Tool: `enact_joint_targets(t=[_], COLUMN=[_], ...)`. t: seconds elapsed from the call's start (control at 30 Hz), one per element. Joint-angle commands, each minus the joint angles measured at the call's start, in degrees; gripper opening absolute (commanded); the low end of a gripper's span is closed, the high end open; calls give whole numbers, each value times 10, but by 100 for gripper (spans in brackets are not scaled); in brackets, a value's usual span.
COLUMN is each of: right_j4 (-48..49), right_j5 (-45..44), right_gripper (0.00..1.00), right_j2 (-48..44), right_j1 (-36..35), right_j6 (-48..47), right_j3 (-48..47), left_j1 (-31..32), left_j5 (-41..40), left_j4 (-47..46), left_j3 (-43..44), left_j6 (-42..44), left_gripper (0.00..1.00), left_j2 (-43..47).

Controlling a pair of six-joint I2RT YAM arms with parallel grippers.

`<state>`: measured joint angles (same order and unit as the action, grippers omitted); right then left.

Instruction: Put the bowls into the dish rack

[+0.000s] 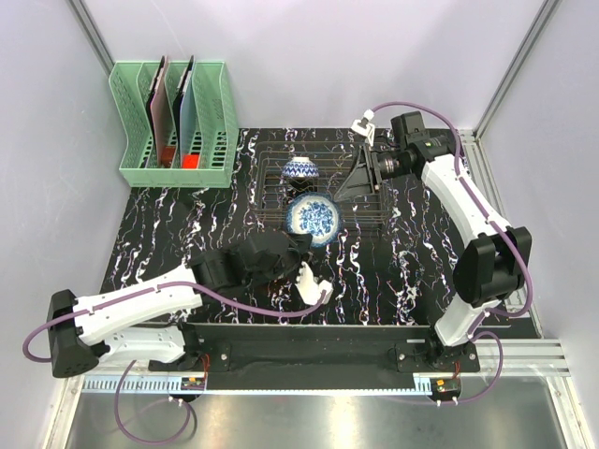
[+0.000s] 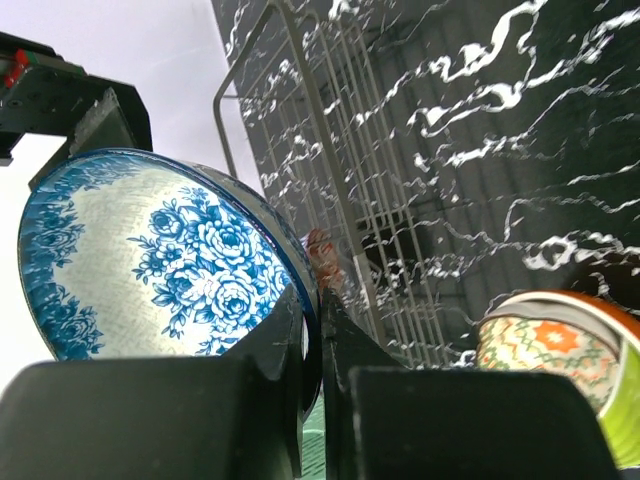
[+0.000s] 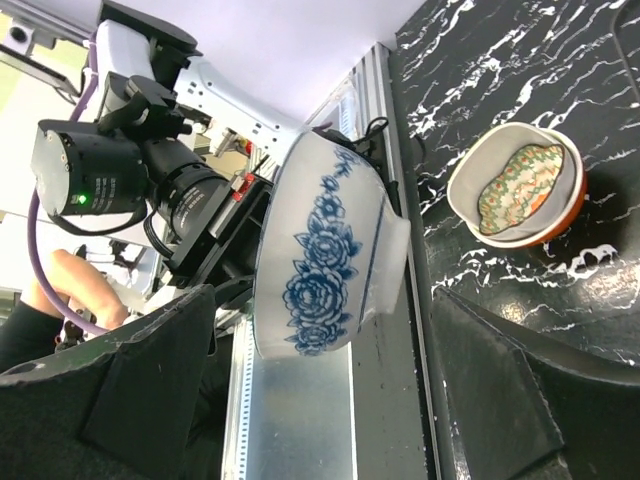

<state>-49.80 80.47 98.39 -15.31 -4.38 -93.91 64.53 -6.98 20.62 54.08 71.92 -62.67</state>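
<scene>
Left wrist: left claw (image 2: 312, 305) pinches blue-flowered bowl (image 2: 150, 260).

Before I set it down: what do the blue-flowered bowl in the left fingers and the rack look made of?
Blue-flowered bowl: probably glazed ceramic, white with a blue rose pattern. The surface is smooth and shiny, but hard plastic cannot be ruled out. Dish rack: a thin wire grid, most likely metal, grey with a dull sheen and possibly coated.
</scene>
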Motion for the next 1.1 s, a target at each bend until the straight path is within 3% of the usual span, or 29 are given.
enact_joint_targets(t=[0.0,0.4,1.07], right_j4=[1,1,16], right_j5=[44,49,107], right_gripper=[97,96,95], right_j2=[-16,-34,-11], right_j1=[1,1,1], right_j6=[-23,-14,33], right_j3=[11,59,-6], left_j1=[-13,-67,-66], left_j5=[50,118,116], left_j4=[-45,-47,-71], left_j3=[43,96,73], left_j6=[-32,-63,-56], left_gripper=[0,0,0], left_j2=[9,-31,-37])
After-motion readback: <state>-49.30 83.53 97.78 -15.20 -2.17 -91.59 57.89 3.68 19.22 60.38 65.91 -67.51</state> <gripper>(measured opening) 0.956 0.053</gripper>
